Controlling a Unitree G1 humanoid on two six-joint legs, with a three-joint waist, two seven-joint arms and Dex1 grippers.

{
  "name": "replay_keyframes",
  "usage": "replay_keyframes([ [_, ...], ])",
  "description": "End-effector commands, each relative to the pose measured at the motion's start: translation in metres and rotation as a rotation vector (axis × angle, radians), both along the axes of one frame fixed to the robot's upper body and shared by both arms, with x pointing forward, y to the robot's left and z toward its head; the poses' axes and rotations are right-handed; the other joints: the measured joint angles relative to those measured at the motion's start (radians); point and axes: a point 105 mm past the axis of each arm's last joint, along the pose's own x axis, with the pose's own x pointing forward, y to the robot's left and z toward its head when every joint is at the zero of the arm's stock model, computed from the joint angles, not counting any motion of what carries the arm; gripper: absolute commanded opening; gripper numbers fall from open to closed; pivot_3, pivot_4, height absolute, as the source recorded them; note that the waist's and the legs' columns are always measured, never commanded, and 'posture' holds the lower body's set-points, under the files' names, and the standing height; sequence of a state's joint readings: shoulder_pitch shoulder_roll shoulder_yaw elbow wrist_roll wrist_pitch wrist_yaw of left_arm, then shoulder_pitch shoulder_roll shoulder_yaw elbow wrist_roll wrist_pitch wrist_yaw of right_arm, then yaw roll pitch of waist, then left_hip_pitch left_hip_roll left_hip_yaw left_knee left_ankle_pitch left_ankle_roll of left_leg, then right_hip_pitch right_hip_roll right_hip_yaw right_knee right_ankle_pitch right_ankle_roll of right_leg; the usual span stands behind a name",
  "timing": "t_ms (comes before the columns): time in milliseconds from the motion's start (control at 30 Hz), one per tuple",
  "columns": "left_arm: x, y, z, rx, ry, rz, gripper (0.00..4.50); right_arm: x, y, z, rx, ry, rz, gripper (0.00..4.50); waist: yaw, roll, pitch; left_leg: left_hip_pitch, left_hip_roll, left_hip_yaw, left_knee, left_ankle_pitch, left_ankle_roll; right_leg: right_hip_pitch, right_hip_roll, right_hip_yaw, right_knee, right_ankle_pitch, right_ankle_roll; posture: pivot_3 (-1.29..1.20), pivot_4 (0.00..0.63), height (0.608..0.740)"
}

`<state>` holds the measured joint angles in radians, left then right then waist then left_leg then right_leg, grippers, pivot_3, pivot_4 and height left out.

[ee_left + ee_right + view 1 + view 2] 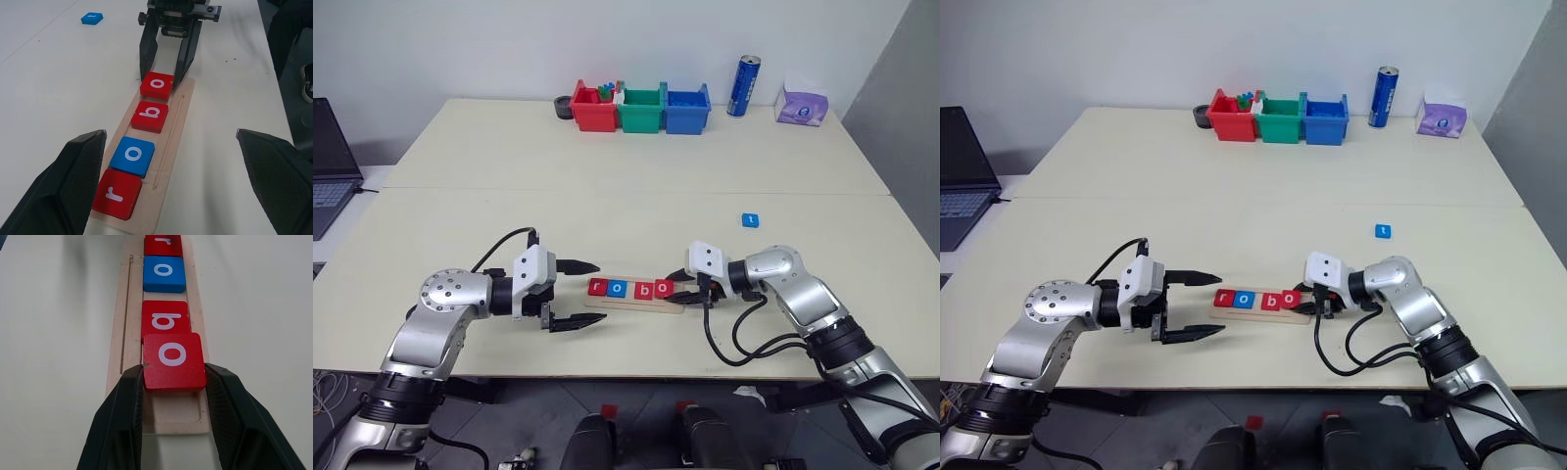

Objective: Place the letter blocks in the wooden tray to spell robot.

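While my right tool [173, 382] grips the red square tile with a white "o" [173, 361] by its two side edges, that tile sits fourth in the long pale wooden tray [177, 128], after the red "r" [116, 199], blue "o" [132, 155] and red "b" [150, 116]. My left tool [576, 294] hangs wide open and empty by the tray's other end. The blue "t" tile [750, 219] lies well apart on the cream surface [607, 147]. I judge these tiles light, rigid and smooth-faced, so I'd pinch the opposite edges squarely.
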<state>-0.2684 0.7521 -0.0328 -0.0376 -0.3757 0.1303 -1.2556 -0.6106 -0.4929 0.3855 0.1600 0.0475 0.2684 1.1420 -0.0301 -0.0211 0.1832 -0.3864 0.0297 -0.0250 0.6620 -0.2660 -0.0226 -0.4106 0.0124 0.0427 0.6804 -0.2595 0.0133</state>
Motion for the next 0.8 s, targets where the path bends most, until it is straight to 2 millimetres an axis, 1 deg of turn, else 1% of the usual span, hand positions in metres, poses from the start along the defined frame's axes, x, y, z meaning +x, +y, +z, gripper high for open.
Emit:
replay_keyframes([
  [33,0.0,0.001,0.01,0.005,-0.043,-0.004,4.5,0.001,0.005,0.011,0.002,-0.043,0.036,1.44,0.0,0.0,0.0,0.0,0.0,0.0,0.0,0.0,0.0,0.0,0.0,0.0,0.0,0.0,0.0,0.0,0.15,0.74],
  [233,-0.001,0.002,0.008,0.008,-0.041,-0.001,4.5,0.004,0.004,0.011,-0.005,-0.049,0.027,1.44,0.0,0.0,0.0,0.0,0.0,0.0,0.0,0.0,0.0,0.0,0.0,0.0,0.0,0.0,0.0,0.0,0.15,0.74],
  [300,-0.001,0.002,0.008,0.008,-0.042,0.0,4.5,0.005,0.004,0.011,-0.005,-0.05,0.021,2.16,0.0,0.0,0.0,0.0,0.0,0.0,0.0,0.0,0.0,0.0,0.0,0.0,0.0,0.0,0.0,0.0,0.15,0.74],
  [400,0.0,0.001,0.008,0.006,-0.043,0.002,4.5,0.004,0.005,0.012,0.0,-0.041,0.027,3.11,0.0,0.0,0.0,0.0,0.0,0.0,0.0,0.0,0.0,0.0,0.0,0.0,0.0,0.0,0.0,0.0,0.15,0.74],
  [467,0.0,0.001,0.008,0.006,-0.044,0.003,4.5,0.003,0.006,0.014,0.005,-0.038,0.031,3.88,0.0,0.0,0.0,0.0,0.0,0.0,0.0,0.0,0.0,0.0,0.0,0.0,0.0,0.0,0.0,0.0,0.15,0.74],
  [533,0.0,0.002,0.008,0.008,-0.044,0.003,4.5,0.003,0.006,0.016,0.009,-0.037,0.035,4.48,0.0,0.0,0.0,0.0,0.0,0.0,0.0,0.0,0.0,0.0,0.0,0.0,0.0,0.0,0.0,0.0,0.15,0.74],
  [800,0.001,0.002,0.007,0.009,-0.047,0.004,4.5,0.016,0.005,0.03,0.066,-0.046,-0.031,4.48,0.0,0.0,0.0,0.0,0.0,0.0,0.0,0.0,0.0,0.0,0.0,0.0,0.0,0.0,0.0,0.0,0.15,0.74],
])
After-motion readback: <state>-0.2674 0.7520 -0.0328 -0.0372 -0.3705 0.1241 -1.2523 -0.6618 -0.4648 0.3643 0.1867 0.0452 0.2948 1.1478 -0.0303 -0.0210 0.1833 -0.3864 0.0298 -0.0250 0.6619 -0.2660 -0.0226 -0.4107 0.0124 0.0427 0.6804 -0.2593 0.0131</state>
